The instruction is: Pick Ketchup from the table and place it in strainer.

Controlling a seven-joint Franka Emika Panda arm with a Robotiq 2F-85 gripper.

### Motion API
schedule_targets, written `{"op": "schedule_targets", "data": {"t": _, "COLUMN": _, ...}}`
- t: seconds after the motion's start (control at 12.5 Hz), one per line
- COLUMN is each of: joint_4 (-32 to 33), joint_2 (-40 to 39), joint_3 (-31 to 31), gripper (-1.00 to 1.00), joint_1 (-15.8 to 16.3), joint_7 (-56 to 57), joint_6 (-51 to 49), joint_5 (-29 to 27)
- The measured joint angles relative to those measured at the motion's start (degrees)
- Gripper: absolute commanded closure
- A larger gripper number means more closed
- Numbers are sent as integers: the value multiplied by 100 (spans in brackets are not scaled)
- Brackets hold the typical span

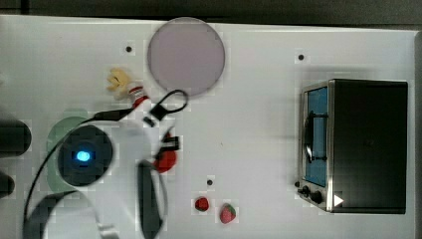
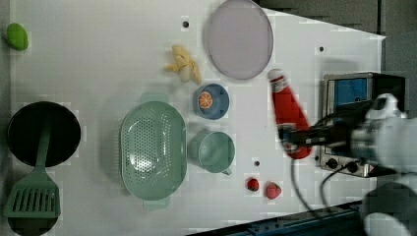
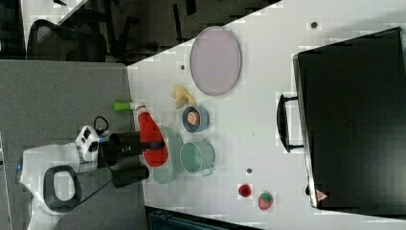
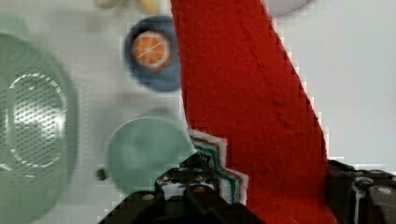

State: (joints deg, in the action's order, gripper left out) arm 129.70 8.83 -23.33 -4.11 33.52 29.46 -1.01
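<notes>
The gripper (image 2: pixel 295 137) had its jaws pinching the fat end of the ketchup (image 2: pixel 287 110); the bottle was up off the table, so the picking looked done; the dropping in was left. The strainer (image 2: pixel 153 150) was empty (you could see its holes); the ketchup was not yet in it. A blue bowl (image 2: pixel 212 101) held an orange slice (image 2: pixel 205 100); the green cup (image 2: pixel 212 151) held nothing.
</notes>
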Motion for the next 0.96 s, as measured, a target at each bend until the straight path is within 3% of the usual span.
{"op": "schedule_targets", "data": {"t": 0.24, "joint_4": -34, "joint_2": -674, "joint_3": -786, "gripper": -20, "joint_1": 102, "joint_7": -918, "joint_6": 73, "joint_5": -19}}
{"op": "schedule_targets", "data": {"t": 0.48, "joint_4": -123, "joint_2": -1290, "joint_3": -1365, "gripper": -20, "joint_1": 250, "joint_7": -1600, "joint_6": 800, "joint_5": -89}}
{"op": "schedule_targets", "data": {"t": 0.96, "joint_4": -313, "joint_2": -2303, "joint_3": -1944, "gripper": -20, "joint_1": 433, "joint_7": -3029, "joint_6": 1774, "joint_5": -65}}
